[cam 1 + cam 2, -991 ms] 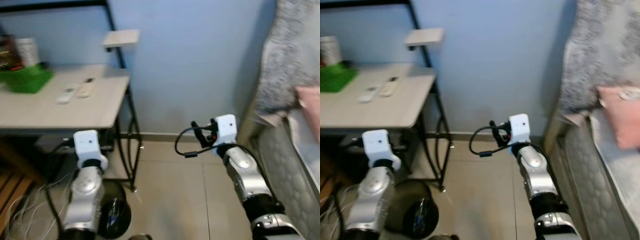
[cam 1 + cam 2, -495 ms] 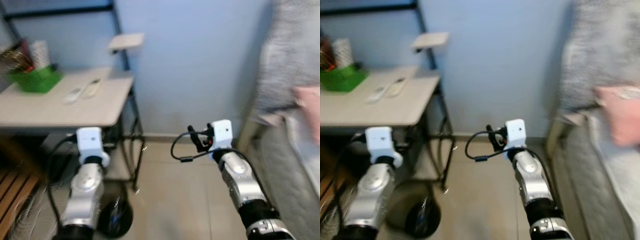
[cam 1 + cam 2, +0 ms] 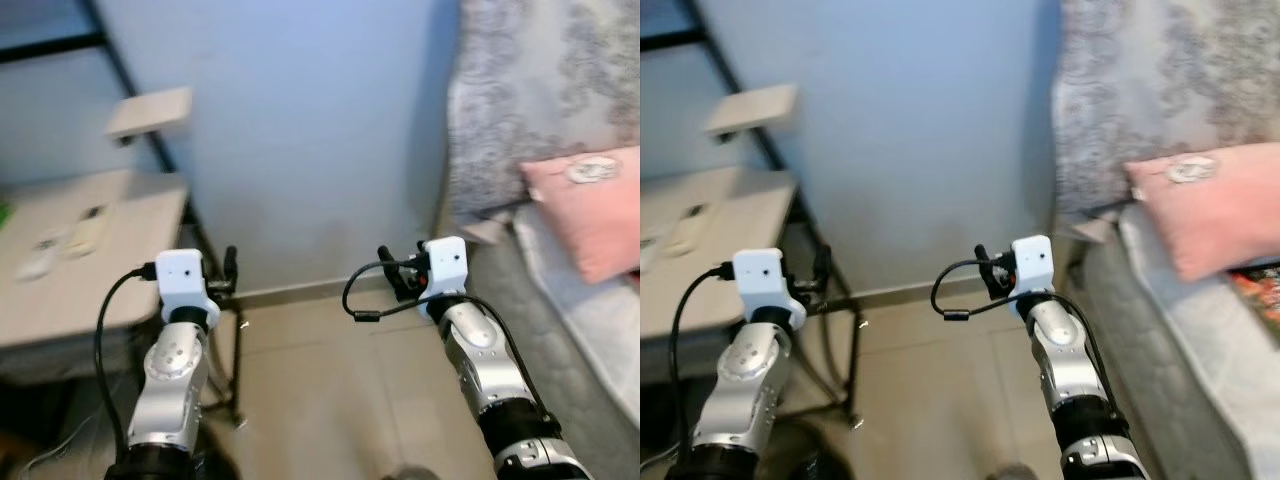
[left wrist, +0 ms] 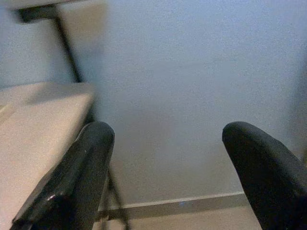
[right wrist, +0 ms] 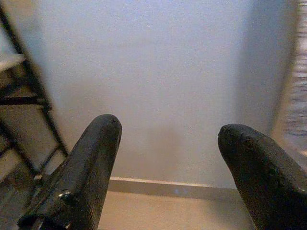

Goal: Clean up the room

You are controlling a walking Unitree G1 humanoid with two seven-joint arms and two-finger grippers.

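Both arms are held out in front of me over the tiled floor, facing a blue wall. My left gripper (image 3: 227,270) is open beside the table's edge, and its wrist view shows its black fingers (image 4: 91,158) spread with only wall between them. My right gripper (image 3: 392,272) is also open and holds nothing; its fingers (image 5: 96,158) frame the wall and skirting. A pink pillow (image 3: 585,205) lies on the bed at the right. Two white remote controls (image 3: 85,230) rest on the table at the left.
A pale table (image 3: 130,260) on black metal legs stands at my left, with a small shelf (image 3: 150,110) above it. A bed (image 3: 1180,330) with a grey patterned blanket (image 3: 540,90) runs along the right. A colourful flat item (image 3: 1260,285) lies on the bed.
The camera has swung right: the table slid toward the left edge, the green basket left the picture, and more of the bed and pillow came in. Both arms have shifted and turned.
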